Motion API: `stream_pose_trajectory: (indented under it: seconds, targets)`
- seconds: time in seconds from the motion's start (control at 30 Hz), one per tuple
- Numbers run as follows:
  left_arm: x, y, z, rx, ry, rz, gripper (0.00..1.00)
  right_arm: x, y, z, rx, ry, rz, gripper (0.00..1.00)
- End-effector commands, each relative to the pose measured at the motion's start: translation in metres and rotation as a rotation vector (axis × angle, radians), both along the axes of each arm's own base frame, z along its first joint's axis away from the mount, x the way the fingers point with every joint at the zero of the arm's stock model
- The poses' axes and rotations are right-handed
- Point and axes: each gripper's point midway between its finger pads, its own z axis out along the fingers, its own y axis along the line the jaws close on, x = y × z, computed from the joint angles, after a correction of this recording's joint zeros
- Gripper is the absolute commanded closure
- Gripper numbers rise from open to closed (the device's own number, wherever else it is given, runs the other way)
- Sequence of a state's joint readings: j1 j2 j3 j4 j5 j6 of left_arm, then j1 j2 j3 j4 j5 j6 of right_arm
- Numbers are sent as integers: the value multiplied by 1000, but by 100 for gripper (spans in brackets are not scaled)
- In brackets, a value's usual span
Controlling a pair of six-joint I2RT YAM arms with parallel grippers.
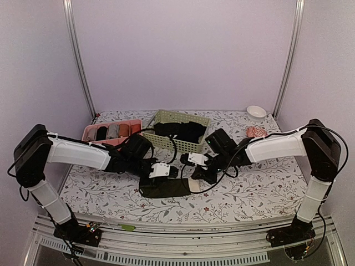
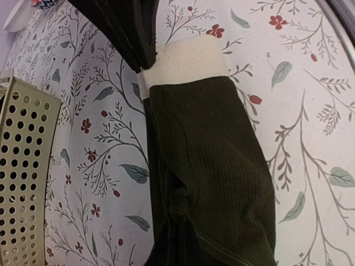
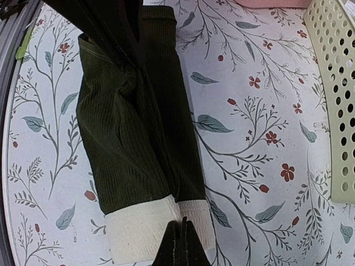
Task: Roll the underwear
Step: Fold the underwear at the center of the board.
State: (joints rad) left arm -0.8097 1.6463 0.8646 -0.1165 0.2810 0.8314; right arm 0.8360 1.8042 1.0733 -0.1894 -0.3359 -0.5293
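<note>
Fingers (image 3: 172, 249) pinch opposite ends of the underwear (image 3: 133, 138).

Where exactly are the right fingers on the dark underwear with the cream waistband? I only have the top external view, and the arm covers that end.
Observer: The right wrist view shows the right fingers shut, with their tips on the cream waistband of the dark ribbed cloth underwear, where its two folded layers meet.
Operator: Has any rolling started at that end?
Observer: No. The waistband lies flat on the floral tablecloth, with no curl.
Operator: Is anything crowding the strip on the far side?
Observer: In the left wrist view a pale green perforated plastic basket stands apart from it, with bare tablecloth between them.
</note>
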Motion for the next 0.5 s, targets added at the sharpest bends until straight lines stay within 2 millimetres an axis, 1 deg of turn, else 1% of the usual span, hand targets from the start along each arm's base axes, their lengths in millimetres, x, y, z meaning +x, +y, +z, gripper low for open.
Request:
stream_pose_trajectory:
  seconds: [0.0,0.1,0.2,0.37,0.4,0.47]
  targets:
    - [20,-5,0,-18,-31,5,100,7,2,-10,-10,27,6,100]
    - [26,-5,-7,-11,-27,12,100,11,3,-18,-23,39,-3,100]
    - [30,-5,-16,-7,-20,15,100,16,-1,-27,-47,38,-22,100]
    - [39,-4,-30,18,-25,51,100,14,-4,-35,-65,57,-32,100]
    - [40,-4,-31,23,-26,58,98,14,-4,-35,-65,62,-35,100]
    - [44,-3,-29,15,-32,89,89,13,-5,-36,-68,77,-45,100]
